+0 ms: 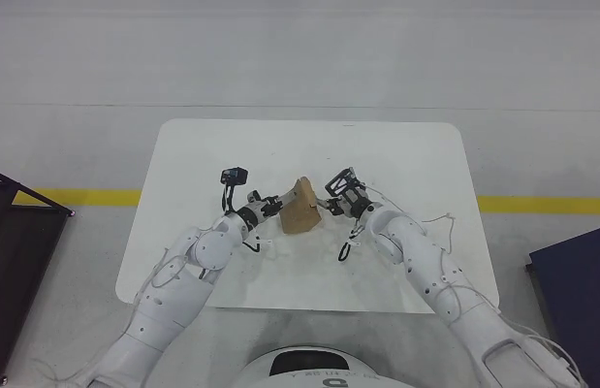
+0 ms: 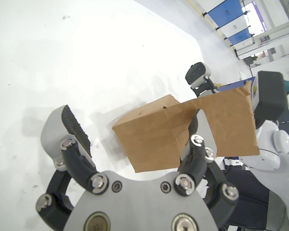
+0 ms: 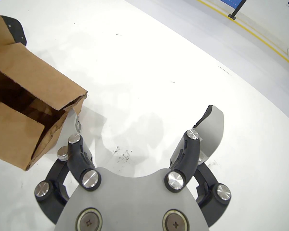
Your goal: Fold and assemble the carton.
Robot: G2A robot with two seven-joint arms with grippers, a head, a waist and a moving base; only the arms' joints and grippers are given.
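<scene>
– Since both pincers are wide open and hold nothing, what keeps the carton (image 1: 301, 208) from tipping?

– Nothing much, I think. It sits in the middle of the white counter (image 1: 406, 252), between the left pincer (image 1: 270, 206) and the right pincer (image 1: 340, 186), and it looks only half made. One end gapes open toward the right pincer. A flap (image 2: 226, 121) sticks up on the left pincer's side.

– So what could go wrong?

– The carton looks light and the counter looks smooth. One pincer might push a flap while the other does not brace the far side. Then I think the whole carton could slide away or roll over and not fold.

– And the flap by the left pincer?

– One of its fingers (image 2: 200, 131) is right at that flap. I cannot tell if they touch. If the finger pushes away from the crease, the flap could bend in the wrong spot.

– Anything on the other side?

– Yes. The corner (image 3: 79, 98) just beside the right pincer's finger (image 3: 77, 126) is ragged. A finger that catches there could rip it. It could also poke into the open end and squash a wall.

– So what is the safe way?

– Press from both sides together, slow and gentle, I would guess.
</scene>
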